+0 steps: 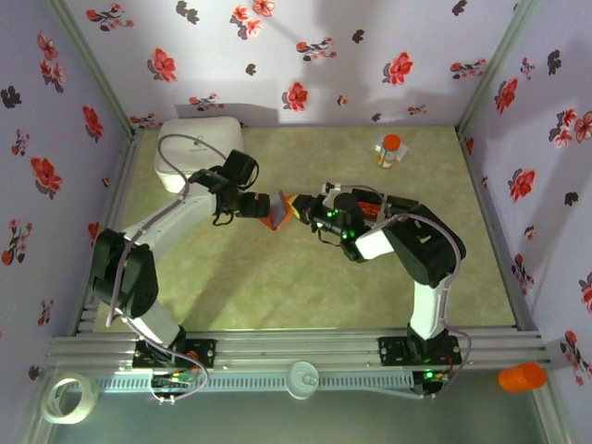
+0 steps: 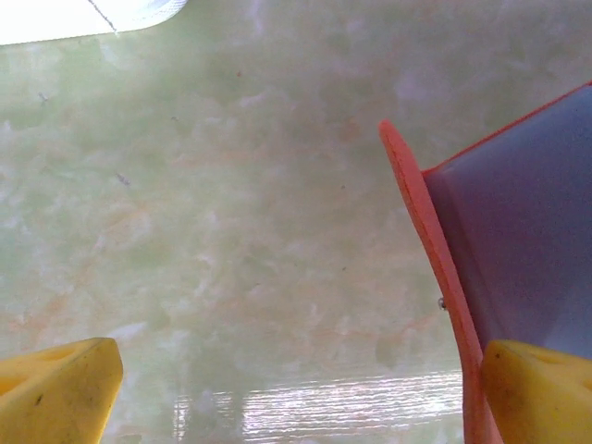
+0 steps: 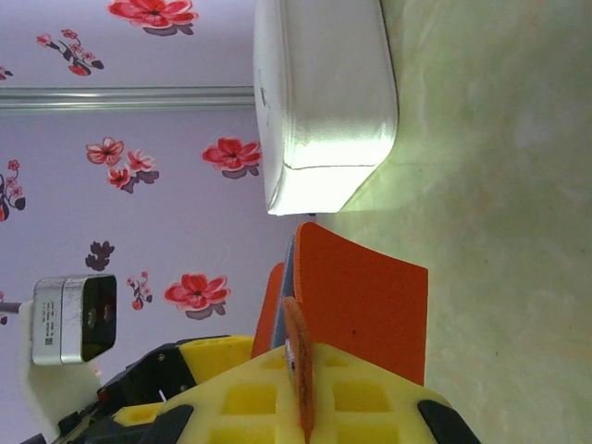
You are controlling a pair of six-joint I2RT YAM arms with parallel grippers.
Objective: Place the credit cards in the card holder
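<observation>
Top external shows us the card holder (image 1: 276, 211) between both arms over the counter (image 1: 277, 296); right wrist shows the right end effector (image 3: 301, 393) pinched tight on it; left wrist shows the left end effector (image 2: 296, 398) spread wide beside it.

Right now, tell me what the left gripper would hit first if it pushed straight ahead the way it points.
Probably the card holder, held by the shut right gripper: its orange flap sits by one finger of the open left gripper. Depth is unclear.
</observation>
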